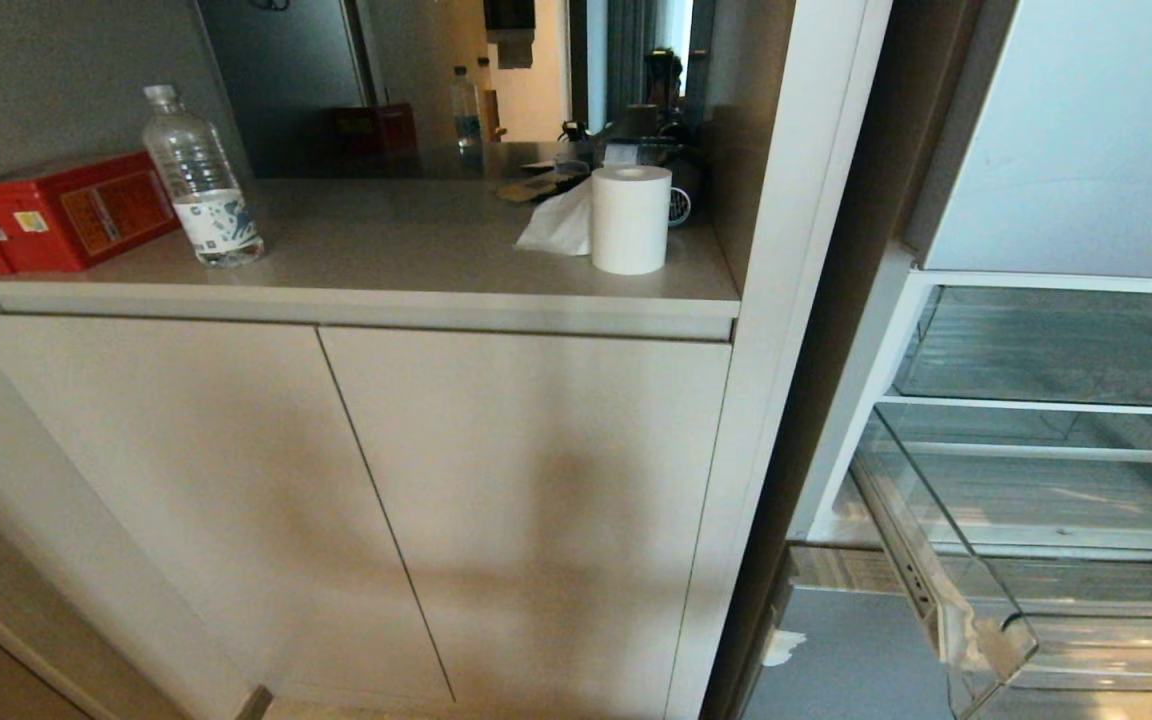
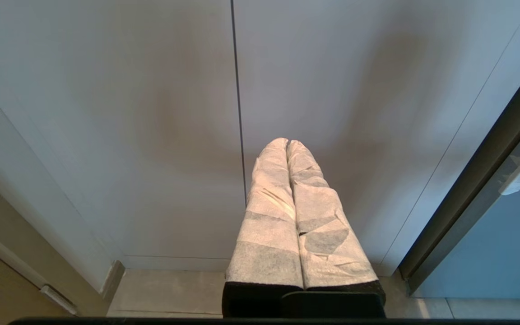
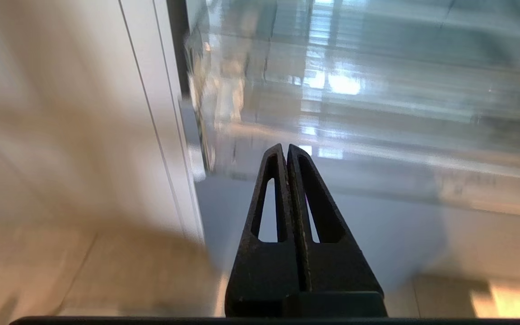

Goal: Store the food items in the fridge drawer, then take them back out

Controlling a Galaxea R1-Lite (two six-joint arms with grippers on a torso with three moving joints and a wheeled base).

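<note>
The fridge drawer [image 1: 1036, 610] is pulled out at the low right side of the head view. It is a clear plastic bin with a tall see-through front lip, and it sits under a glass shelf [image 1: 1056, 350] in the open fridge. No tomato or other food shows in it or anywhere else in these pictures.

Neither arm shows in the head view. In the right wrist view, the right claw [image 3: 286, 149] is pinched all the way closed, its two black fingers pressed flat together. It holds nothing and touches nothing. The drawer [image 3: 355, 99] is ahead of the claw tips, a blurry shiny clear wall, and the claw is apart from it. A pale cupboard panel [image 3: 61, 113] stands to one side of the claw.

In the left wrist view, the left claw [image 2: 287, 143] is closed too. Its fingers are wrapped in white cloth tape and pressed together. It holds nothing. It points at the cupboard doors [image 2: 151, 113], near the thin dark line where the two doors meet, and it is not touching them.

On the counter [image 1: 386, 250] above the cupboard stand a red box [image 1: 61, 212], a water bottle [image 1: 201, 185] and a white paper roll [image 1: 630, 218] with a tissue [image 1: 558, 222] beside it. All of these are well apart from the drawer.
</note>
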